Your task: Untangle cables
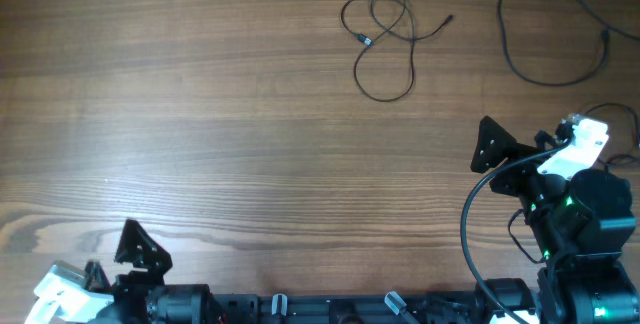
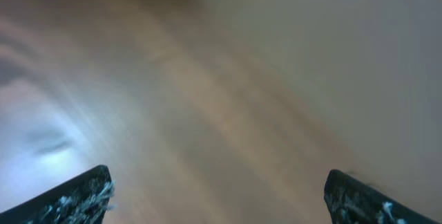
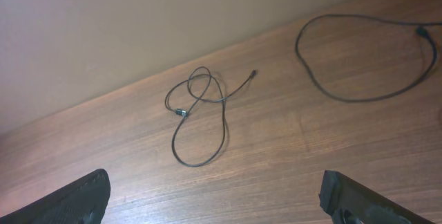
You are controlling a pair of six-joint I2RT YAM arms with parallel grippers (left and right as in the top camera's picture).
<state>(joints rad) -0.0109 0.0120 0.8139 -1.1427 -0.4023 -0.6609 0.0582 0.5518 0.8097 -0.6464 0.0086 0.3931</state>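
Note:
One thin black cable (image 1: 385, 39) lies in loose crossed loops at the far middle of the table, both small plug ends showing. It also shows in the right wrist view (image 3: 200, 113). A second thin cable (image 1: 550, 34) lies as a wide open loop at the far right, also seen in the right wrist view (image 3: 359, 58). A further thin wire (image 1: 628, 119) curves at the right edge beside the right arm. My right gripper (image 1: 482, 146) (image 3: 214, 200) is open and empty, well short of both loops. My left gripper (image 1: 135, 244) (image 2: 217, 196) is open and empty at the near left; no cable shows in its blurred view.
The wooden table (image 1: 250, 144) fills the view. A thicker black arm cable (image 1: 468, 234) arcs beside the right arm's base (image 1: 585, 234). The left arm's base (image 1: 110, 299) sits along the front edge.

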